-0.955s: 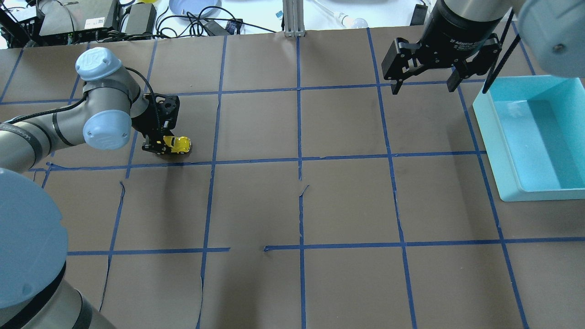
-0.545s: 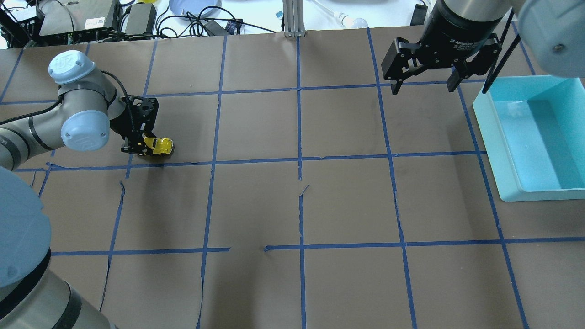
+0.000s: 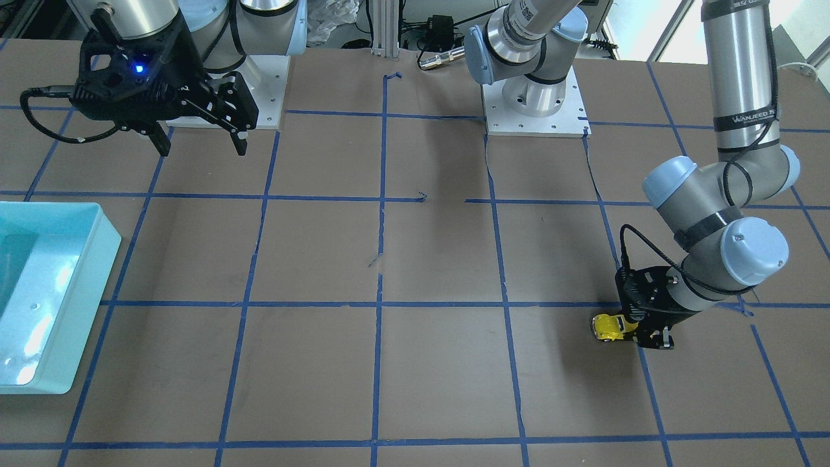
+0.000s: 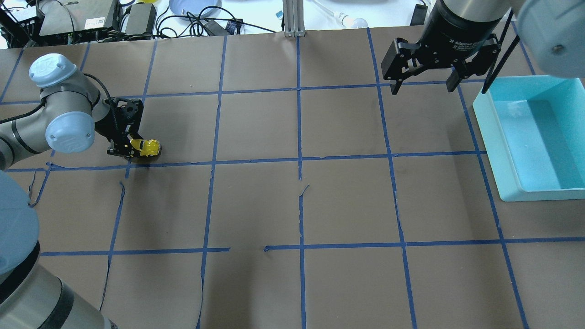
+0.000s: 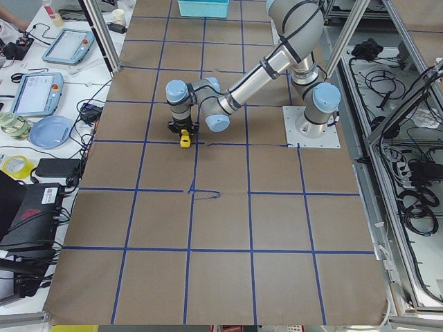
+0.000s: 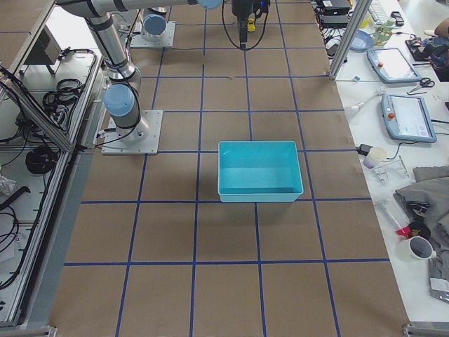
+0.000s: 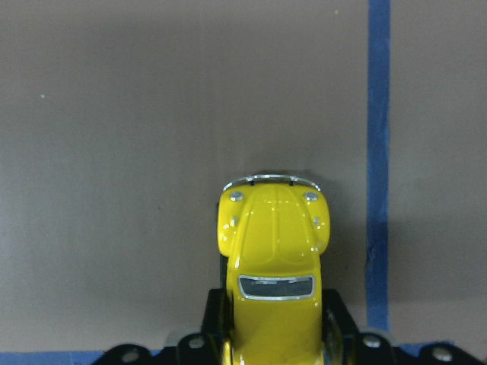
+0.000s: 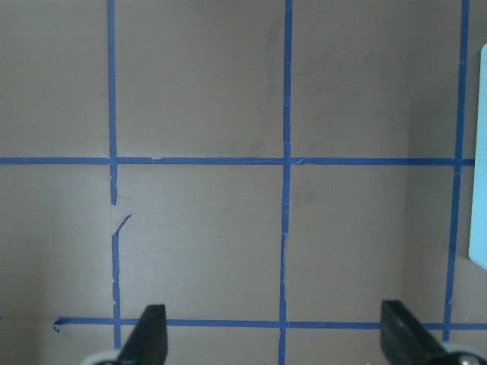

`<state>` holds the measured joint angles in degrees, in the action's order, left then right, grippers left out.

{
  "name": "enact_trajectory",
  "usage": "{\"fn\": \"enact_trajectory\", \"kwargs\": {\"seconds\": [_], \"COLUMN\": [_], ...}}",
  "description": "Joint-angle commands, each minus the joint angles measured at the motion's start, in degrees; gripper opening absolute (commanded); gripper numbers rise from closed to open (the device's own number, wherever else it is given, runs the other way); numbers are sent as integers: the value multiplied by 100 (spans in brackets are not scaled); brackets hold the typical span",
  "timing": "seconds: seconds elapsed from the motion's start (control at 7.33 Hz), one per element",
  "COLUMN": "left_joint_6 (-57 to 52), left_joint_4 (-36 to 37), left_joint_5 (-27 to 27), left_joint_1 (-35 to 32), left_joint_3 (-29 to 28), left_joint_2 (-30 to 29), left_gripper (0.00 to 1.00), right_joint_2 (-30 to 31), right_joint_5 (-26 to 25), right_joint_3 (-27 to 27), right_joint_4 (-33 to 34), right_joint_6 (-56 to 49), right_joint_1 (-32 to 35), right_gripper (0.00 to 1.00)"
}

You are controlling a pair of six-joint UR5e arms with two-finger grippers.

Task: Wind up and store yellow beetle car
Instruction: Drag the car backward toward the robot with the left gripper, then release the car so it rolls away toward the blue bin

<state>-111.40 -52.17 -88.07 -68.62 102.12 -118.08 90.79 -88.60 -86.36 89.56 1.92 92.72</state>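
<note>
Okay, closest in: left gripper clamped on the yellow beetle car, fingers pinching its rear flanks, cabin and nose sticking out past the fingertips. Car's long axis runs straight out from the gripper, in line with it. The nose points away from the palm and toward the robot's right. Wheels look down on the worktop, just beside a blue tape line. Judging by that, a pull-back wind would run along that same axis, tail-first toward the robot's left. So the left arm is the one in play, and any sideways skew would likely scrub the wheels. Farther across: right gripper, fingers spread wide, nothing in it, hanging above the worktop, well apart from the car. Farthest: teal bin, near the right gripper, at the opposite end of the worktop from the car.
</note>
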Motion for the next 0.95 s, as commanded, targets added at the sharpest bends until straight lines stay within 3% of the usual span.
{"fn": "enact_trajectory", "kwargs": {"seconds": [0.0, 0.41, 0.82], "left_joint_6": [65, 109, 1116], "left_joint_4": [-47, -144, -626], "left_joint_5": [26, 18, 9], "left_joint_1": [6, -55, -501], "left_joint_3": [-8, -43, -96], "left_joint_2": [74, 197, 644], "left_gripper": [100, 100, 99], "right_joint_2": [0, 0, 0], "right_joint_5": [-8, 0, -8], "right_joint_3": [-3, -3, -3], "right_joint_4": [-8, -8, -43], "right_joint_6": [-7, 2, 10], "right_joint_1": [0, 0, 0], "right_gripper": [100, 100, 100]}}
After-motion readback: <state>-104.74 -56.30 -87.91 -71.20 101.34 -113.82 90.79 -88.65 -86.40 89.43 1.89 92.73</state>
